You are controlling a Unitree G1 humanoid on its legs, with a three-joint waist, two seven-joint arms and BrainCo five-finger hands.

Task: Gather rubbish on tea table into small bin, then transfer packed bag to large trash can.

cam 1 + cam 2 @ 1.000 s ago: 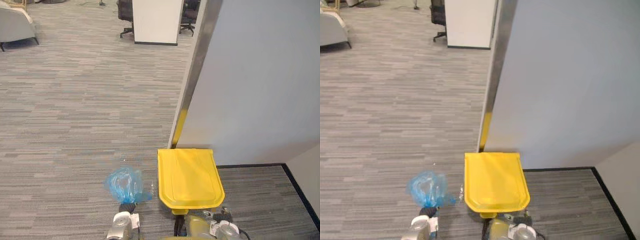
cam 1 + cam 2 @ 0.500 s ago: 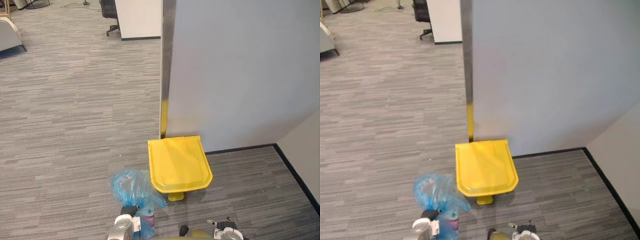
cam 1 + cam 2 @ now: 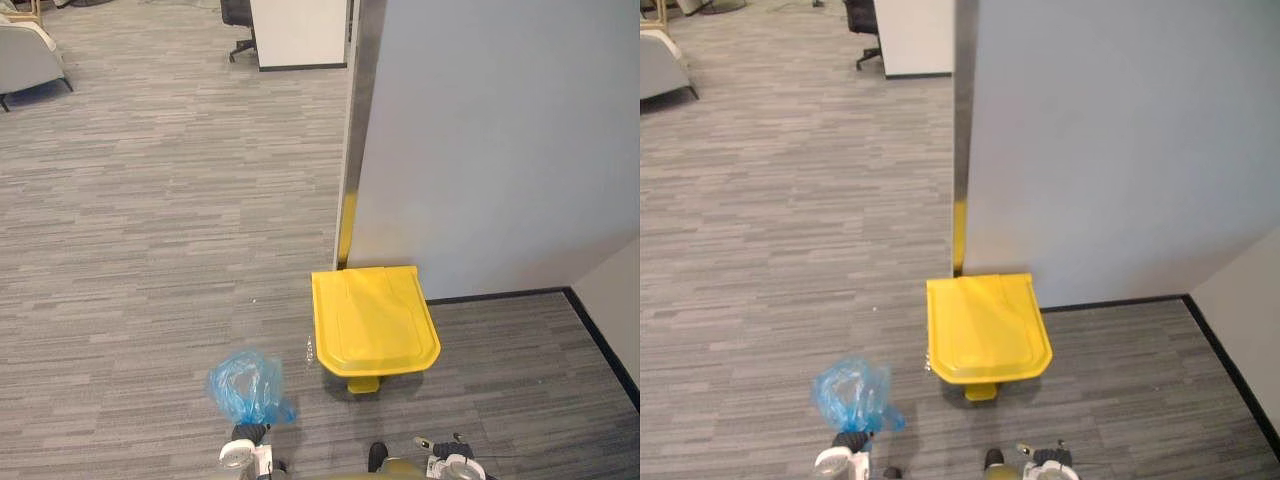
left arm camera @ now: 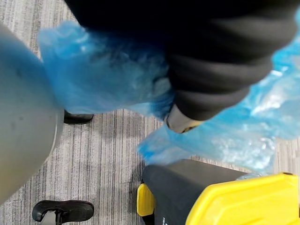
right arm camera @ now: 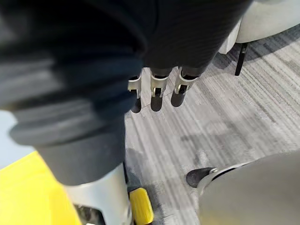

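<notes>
Office, open-plan floor. Grey striped carpet (image 3: 150, 200) runs wall to wall. Black swivel chair (image 3: 862, 25) on castors at top centre, beside a white desk panel (image 3: 300, 35). Grey armchair (image 3: 30, 55) at upper left, lounge-corner type. Tall pale partition (image 3: 500, 150) with metal edge trim (image 3: 358, 120) fills the right side; black skirting (image 3: 600, 340) at lower right. Yellow-lidded pedal bin (image 3: 372, 322) stands at the partition's foot.

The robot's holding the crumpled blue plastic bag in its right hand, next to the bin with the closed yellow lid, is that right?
Wrong hand: the crumpled blue plastic bag is in the left hand, as the left wrist view shows. Next to the bin with the closed yellow lid is correct.
</notes>
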